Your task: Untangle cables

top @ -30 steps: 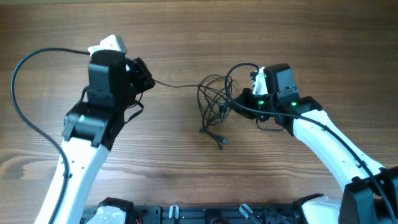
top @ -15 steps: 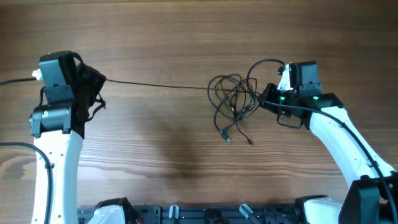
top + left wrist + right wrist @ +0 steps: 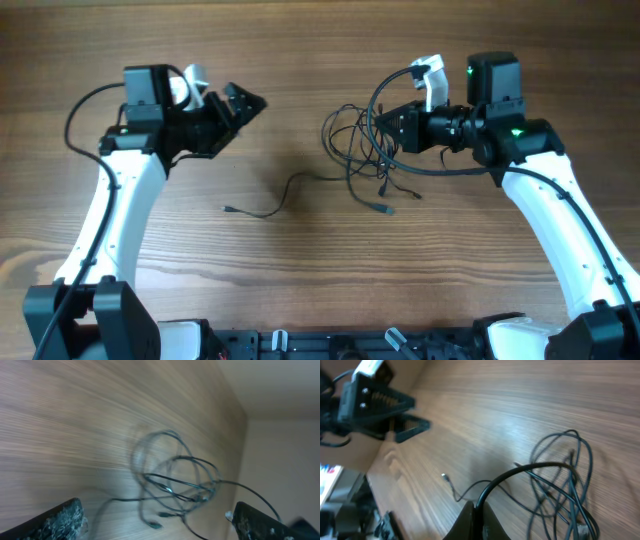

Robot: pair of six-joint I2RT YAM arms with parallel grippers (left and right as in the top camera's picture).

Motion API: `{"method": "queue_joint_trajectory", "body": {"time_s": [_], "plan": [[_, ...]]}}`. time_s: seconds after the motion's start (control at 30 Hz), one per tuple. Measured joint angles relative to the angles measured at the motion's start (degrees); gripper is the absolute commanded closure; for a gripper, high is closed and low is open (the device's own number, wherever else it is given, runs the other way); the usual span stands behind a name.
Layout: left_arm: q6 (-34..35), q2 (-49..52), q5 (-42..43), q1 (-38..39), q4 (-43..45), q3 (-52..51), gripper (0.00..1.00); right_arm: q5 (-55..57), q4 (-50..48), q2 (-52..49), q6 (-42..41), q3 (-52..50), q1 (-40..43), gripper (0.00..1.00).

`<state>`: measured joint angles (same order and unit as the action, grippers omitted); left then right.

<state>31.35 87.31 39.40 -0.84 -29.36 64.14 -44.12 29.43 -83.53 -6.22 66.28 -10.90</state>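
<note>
table: brown wood-grain table top (image 3: 300,290) carries all the cords. both arms reach in from its near edge, one at each side.
left arm: white and black robot arm (image 3: 120,210) over the left side of the surface, its wrist turned toward the middle.
right arm: white and black robot arm with green lights (image 3: 540,190) over the right side, its wrist turned toward the middle.
left claw: black two-finger left gripper (image 3: 240,115) is spread wide with nothing between the fingers. in the left wrist view its speckled black fingers (image 3: 60,521) stand at the bottom corners, far apart. it is well apart from every cord.
right claw: black two-finger right gripper (image 3: 388,128) has its tips pressed together on one strand. in the right wrist view that strand arches up from the tips (image 3: 475,520) into the tangle.
task thing: bundle of thin black cables (image 3: 360,150) sits just right of the middle of the surface, at the right claw's tips, in loose overlapping loops (image 3: 565,485) (image 3: 175,485).
second cord: loose thin black cable (image 3: 283,195) lies flat at the middle of the surface in a shallow s-curve (image 3: 457,491). one end points toward the left edge; the other reaches the bundle's left side, and whether it joins there cannot be told.
plug ends: small dark plugs (image 3: 385,208) lie on the wood at the bundle's near side.
</note>
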Motion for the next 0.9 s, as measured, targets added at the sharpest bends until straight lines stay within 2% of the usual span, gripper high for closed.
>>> {"method": "queue_joint_trajectory", "body": {"time_s": [0.2, 0.43, 0.67, 0.9], "plan": [[4.3, 0.0, 2.7, 8.9, 9.9, 0.0, 0.0, 0.0, 0.7, 3.9, 0.5, 5.3, -0.3, 0.95], [12.3, 4.7, -4.5, 18.9, 17.8, 0.0, 0.0, 0.0, 2.8, 12.6, 3.4, 8.4, -5.0, 0.95], [14.2, 16.7, -6.3, 21.9, 30.0, 0.0, 0.0, 0.0, 3.3, 18.2, 6.5, 8.4, -5.5, 0.95], [15.0, 19.5, -5.0, 26.6, 32.4, 0.0, 0.02, 0.2, 7.6, 20.4, 8.0, 8.4, -5.5, 0.95]]}}
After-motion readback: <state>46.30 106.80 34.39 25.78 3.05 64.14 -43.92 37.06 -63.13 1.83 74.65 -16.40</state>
